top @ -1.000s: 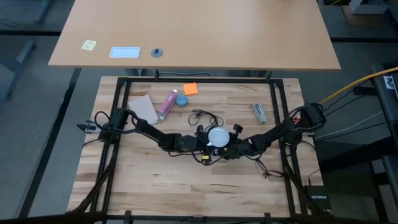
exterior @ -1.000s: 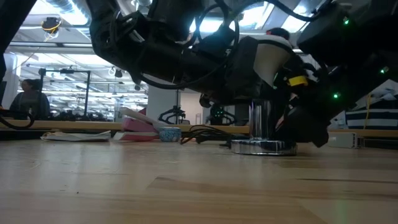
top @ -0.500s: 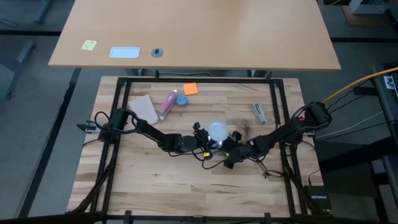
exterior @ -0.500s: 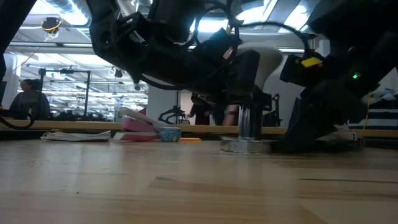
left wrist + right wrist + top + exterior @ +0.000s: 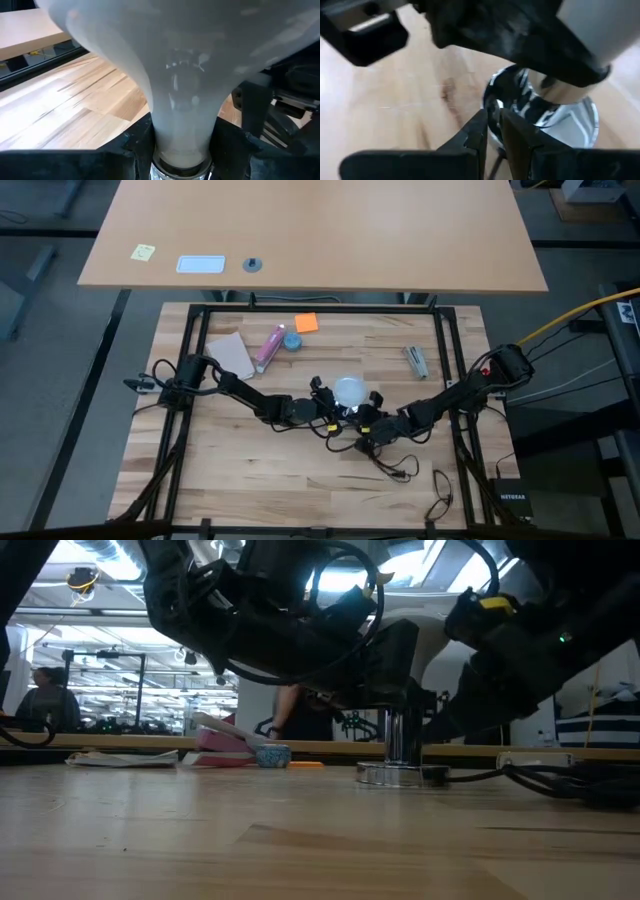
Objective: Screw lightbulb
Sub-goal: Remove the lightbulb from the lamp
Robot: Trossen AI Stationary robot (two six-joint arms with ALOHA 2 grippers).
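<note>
The frosted white lightbulb (image 5: pixel 349 390) stands upright on the shiny silver lamp base (image 5: pixel 400 775), near the table's middle. Its neck goes down into the base's socket (image 5: pixel 182 167). My left gripper (image 5: pixel 333 410) reaches in from the table's left and is shut on the bulb. My right gripper (image 5: pixel 365 428) comes from the right, low over the table. Its fingers (image 5: pixel 481 131) are shut, with their tips just in front of the base's disc (image 5: pixel 575 131). I cannot tell whether they touch it. My left gripper pinches the bulb's narrow neck (image 5: pixel 182 135) between its two fingers (image 5: pixel 135 147), just above the socket. The fingers come in roughly level from the table's left. The bulb stands upright in the socket, globe up.
The lamp's black cord (image 5: pixel 402 470) trails over the table toward the near right corner. A pink tube (image 5: pixel 270 347), a small blue round object (image 5: pixel 291 340), an orange note (image 5: pixel 306 322) and a paper (image 5: pixel 232 355) lie at the far left. A metal piece (image 5: pixel 416 360) lies far right.
The lamp and bulb have slid a little toward the table's far edge, still in my left gripper. My right gripper has drawn back from beside the base toward the near edge. The black cord has swung out toward the near right corner.
</note>
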